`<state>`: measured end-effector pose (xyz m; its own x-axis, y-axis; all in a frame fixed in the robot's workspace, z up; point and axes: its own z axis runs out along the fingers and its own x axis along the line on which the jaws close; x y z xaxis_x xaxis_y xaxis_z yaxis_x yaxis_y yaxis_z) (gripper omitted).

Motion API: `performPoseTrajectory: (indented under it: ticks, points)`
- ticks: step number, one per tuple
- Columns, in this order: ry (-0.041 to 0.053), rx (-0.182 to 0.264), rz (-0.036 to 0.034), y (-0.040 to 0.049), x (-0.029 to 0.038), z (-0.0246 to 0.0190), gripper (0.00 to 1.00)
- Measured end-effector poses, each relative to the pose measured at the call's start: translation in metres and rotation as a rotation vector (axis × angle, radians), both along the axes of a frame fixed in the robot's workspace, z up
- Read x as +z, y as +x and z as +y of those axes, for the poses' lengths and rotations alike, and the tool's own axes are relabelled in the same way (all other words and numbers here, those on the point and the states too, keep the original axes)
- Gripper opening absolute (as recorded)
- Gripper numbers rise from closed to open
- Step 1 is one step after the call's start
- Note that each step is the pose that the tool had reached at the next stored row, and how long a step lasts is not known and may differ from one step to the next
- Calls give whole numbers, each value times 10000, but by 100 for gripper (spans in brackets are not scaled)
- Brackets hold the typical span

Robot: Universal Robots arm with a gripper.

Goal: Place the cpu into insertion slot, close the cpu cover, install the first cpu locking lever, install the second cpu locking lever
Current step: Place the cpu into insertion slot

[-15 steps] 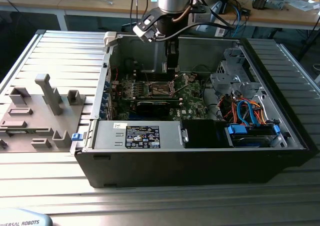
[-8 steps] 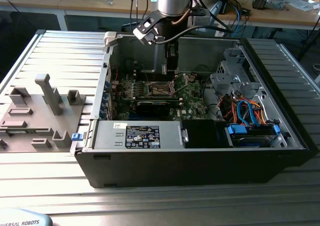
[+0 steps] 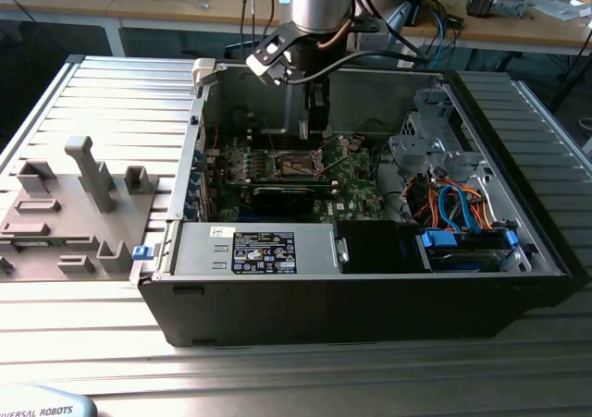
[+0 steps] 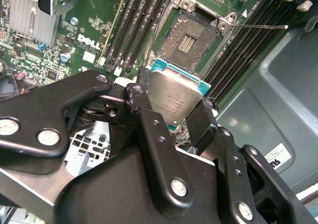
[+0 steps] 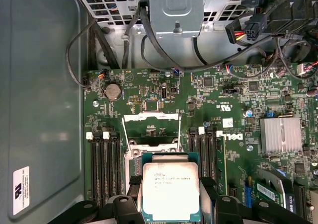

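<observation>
Firmly the pincer (image 4: 171,112) pinches the cpu (image 4: 174,97), tilted, over the open socket (image 4: 191,37).

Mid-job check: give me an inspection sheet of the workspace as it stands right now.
Surface: ribbed metal table carrying an open computer case.
Job's things: chip held above the green board; socket bare; cover open, off the socket; lever unlatched.
Clutter: grey fixture tray at the exterior view's left of the case.
Grippers: hand shut on the chip's edges.
Cables: blue and orange cables inside the case, away from the socket.
Surroundings: workbench behind, with loose parts on it.
</observation>
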<state>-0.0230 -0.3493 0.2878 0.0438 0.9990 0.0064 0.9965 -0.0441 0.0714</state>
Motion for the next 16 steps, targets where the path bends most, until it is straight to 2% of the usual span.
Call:
performPoseTrajectory:
  ticks: [16]
  points:
    - [-1, 0, 1, 0, -59, 0, 54]
